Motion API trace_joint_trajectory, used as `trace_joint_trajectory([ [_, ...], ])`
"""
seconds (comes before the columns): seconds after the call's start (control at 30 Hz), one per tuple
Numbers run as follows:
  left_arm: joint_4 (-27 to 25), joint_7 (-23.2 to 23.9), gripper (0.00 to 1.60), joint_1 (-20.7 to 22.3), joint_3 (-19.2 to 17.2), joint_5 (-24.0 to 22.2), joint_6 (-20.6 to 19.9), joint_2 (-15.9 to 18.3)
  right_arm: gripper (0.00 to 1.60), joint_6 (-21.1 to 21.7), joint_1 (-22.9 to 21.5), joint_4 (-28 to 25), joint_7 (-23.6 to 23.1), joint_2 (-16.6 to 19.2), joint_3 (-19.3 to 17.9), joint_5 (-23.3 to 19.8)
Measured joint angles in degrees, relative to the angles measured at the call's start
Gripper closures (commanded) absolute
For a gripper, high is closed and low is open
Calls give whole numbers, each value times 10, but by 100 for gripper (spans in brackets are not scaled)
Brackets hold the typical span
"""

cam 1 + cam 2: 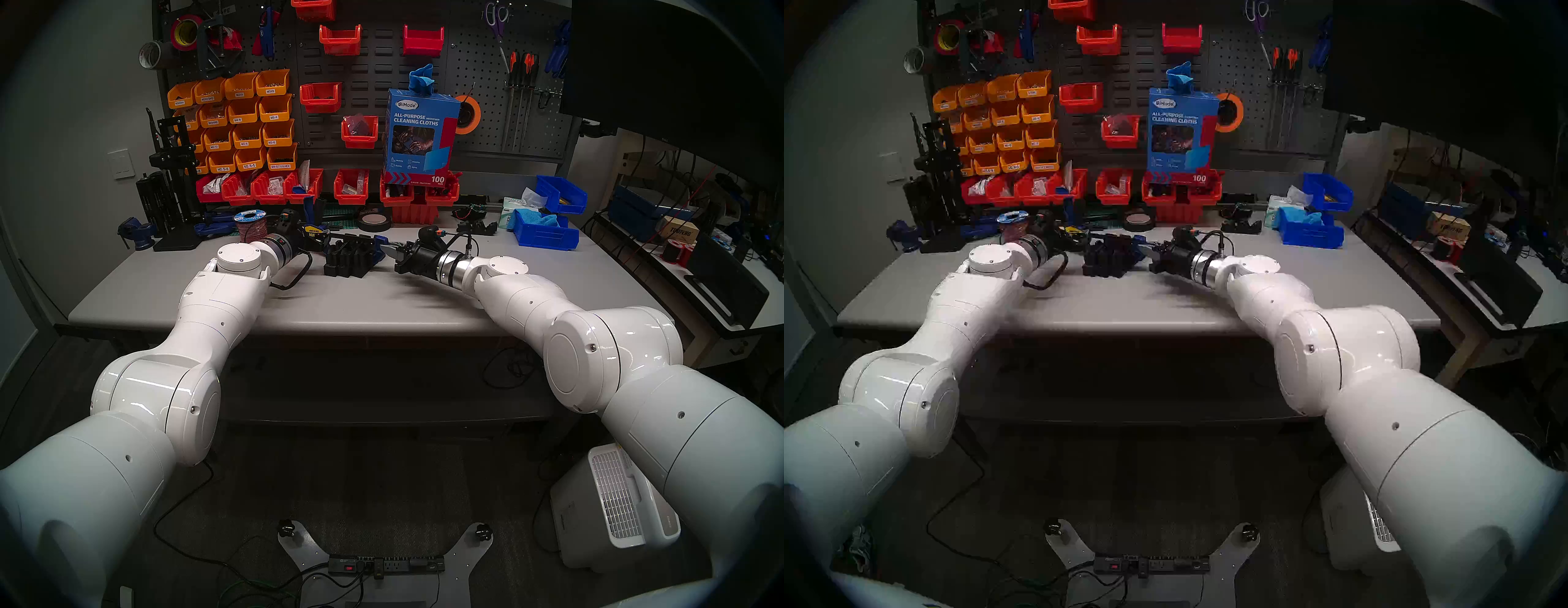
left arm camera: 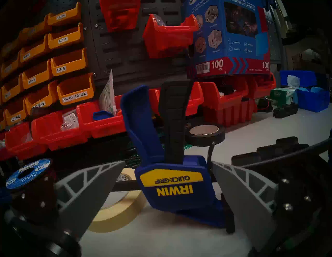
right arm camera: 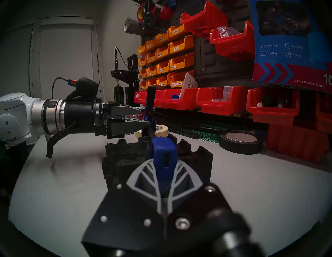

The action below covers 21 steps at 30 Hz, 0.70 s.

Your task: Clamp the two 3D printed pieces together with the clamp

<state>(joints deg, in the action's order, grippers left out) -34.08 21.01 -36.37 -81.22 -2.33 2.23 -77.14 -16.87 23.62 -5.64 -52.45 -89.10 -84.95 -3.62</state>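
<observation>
The blue clamp [image 2: 172,186] with its yellow IRWIN label stands on the table, handle and trigger pointing up. My left gripper [image 2: 168,162] is open, one finger on each side of the clamp's body with a gap at each. The clamp's black bar runs over the two black 3D printed pieces [image 1: 350,257], which sit together at mid-table. My right gripper [image 3: 164,161] is shut on the clamp's blue end jaw, just right of the 3D printed pieces [image 3: 125,158]. In the right wrist view the left gripper [image 3: 143,118] reaches in from the left, fingers apart around the clamp's handle.
A masking tape roll [image 2: 118,210] lies just behind the clamp, with a black tape roll [image 2: 204,134] farther back. A wire spool [image 2: 27,174] stands at left. Red bins [image 1: 271,189] line the back, blue bins [image 1: 547,231] sit at right, and a bench vise [image 1: 138,233] at far left.
</observation>
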Motion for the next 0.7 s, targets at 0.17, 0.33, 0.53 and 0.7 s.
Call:
trace_joint_trajectory([
  [0.17, 2, 1, 0, 2, 0, 0, 1, 0, 160, 0, 0, 0, 0, 0, 0, 0],
  [0.33, 4, 1, 0, 4, 2, 0, 3, 0, 160, 0, 0, 0, 0, 0, 0, 0],
  [0.53, 7, 1, 0, 9, 4, 1, 4, -1, 160, 0, 0, 0, 0, 0, 0, 0],
  [0.7, 11, 0, 0, 13, 4, 1, 5, -3, 160, 0, 0, 0, 0, 0, 0, 0],
])
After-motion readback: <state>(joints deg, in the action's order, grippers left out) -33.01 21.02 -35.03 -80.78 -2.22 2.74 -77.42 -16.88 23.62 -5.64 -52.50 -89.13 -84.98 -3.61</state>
